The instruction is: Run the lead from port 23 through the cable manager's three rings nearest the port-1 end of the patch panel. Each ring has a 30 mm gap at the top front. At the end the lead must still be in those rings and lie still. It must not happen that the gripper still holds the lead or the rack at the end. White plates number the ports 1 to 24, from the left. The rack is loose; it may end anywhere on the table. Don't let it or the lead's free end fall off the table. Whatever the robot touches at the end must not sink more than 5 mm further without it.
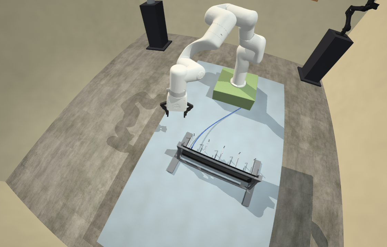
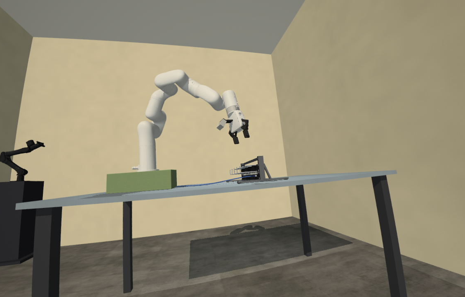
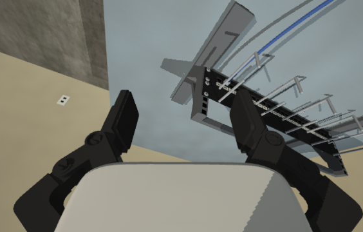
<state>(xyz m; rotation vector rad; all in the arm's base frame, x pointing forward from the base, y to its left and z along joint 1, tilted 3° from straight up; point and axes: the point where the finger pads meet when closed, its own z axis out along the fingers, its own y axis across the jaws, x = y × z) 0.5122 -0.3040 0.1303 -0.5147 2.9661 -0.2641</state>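
Observation:
My gripper (image 1: 175, 115) (image 2: 241, 138) (image 3: 183, 102) is open and empty, high above the table on the port-23 side of the rack. The blue lead (image 1: 213, 124) (image 3: 292, 26) leaves the patch panel near its port-23 end and curves to the green block, where its far end is hidden in the top view. The loose rack (image 2: 261, 168) (image 3: 197, 100) stands upright with its front towards the arm's base. Several metal rings project from its front. The three rings nearest port 1, at the right in the top view and the wrist view, hold no lead.
The green block (image 1: 234, 100) (image 2: 142, 181) carries the arm's base near the lead's far end. The table (image 1: 145, 196) (image 2: 337, 176) has its long edge close to the rack's port-1 foot. Two black pedestals (image 1: 155, 27) (image 1: 327, 56) stand off the table.

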